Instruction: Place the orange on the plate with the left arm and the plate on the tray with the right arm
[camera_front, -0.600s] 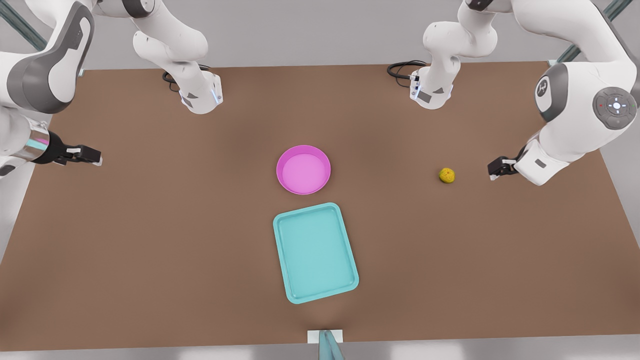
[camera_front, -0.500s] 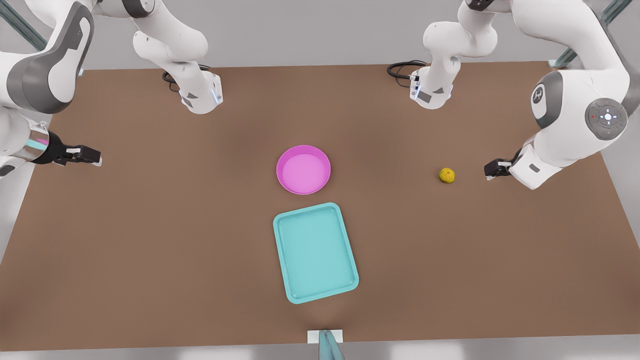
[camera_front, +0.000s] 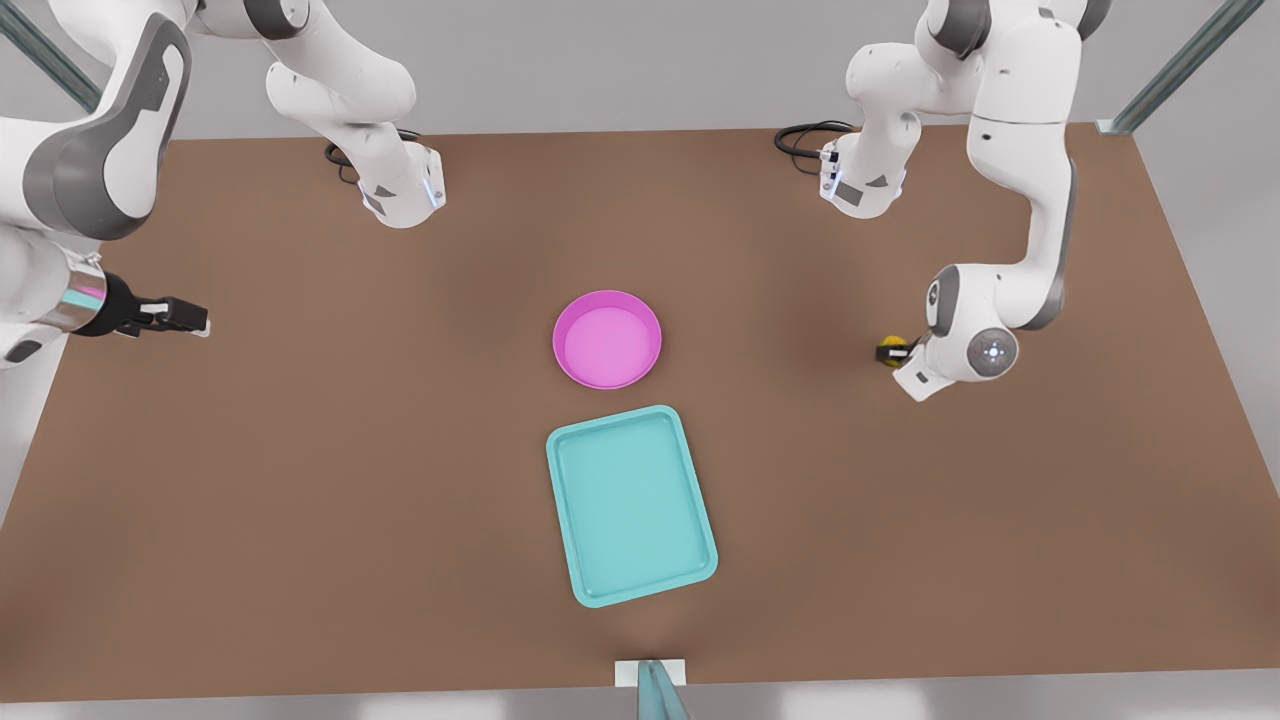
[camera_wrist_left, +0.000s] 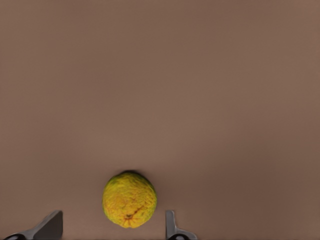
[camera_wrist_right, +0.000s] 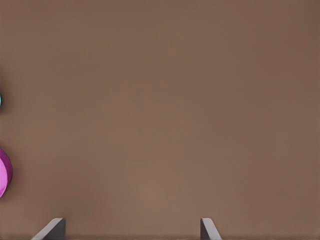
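Left pincer (camera_wrist_left: 110, 227): we see its two fingertips spread wide with the orange (camera_wrist_left: 129, 199) lying between them, a gap on each side, so it is released and grasps nothing yet. In the front view it sits at the orange (camera_front: 893, 350), on the front view's right.
Deciding relation: the orange lies just ahead of the left pincer's fingertips and slightly nearer one finger than the other. We judge that the coming move is a short advance or descent to bring the fruit fully between the fingers before they clench.
Long axis: we find none, as the orange is nearly round, so the pincer's turn about it should matter little.
Nearer arm: the left arm is at the orange; the right arm is well apart from it.
Right pincer (camera_front: 185, 318): it waits at the front view's left edge, above bare worktop (camera_front: 300, 500). In the right wrist view its fingertips stand wide apart with nothing between them.
Plate (camera_front: 607, 339): it rests at mid worktop, well apart from both pincers and still empty.
Tray (camera_front: 631, 504): it lies just beside the plate, on the side toward the camera, not touching it, and it is empty.
Count: we count one orange, one plate, one tray, two arms.
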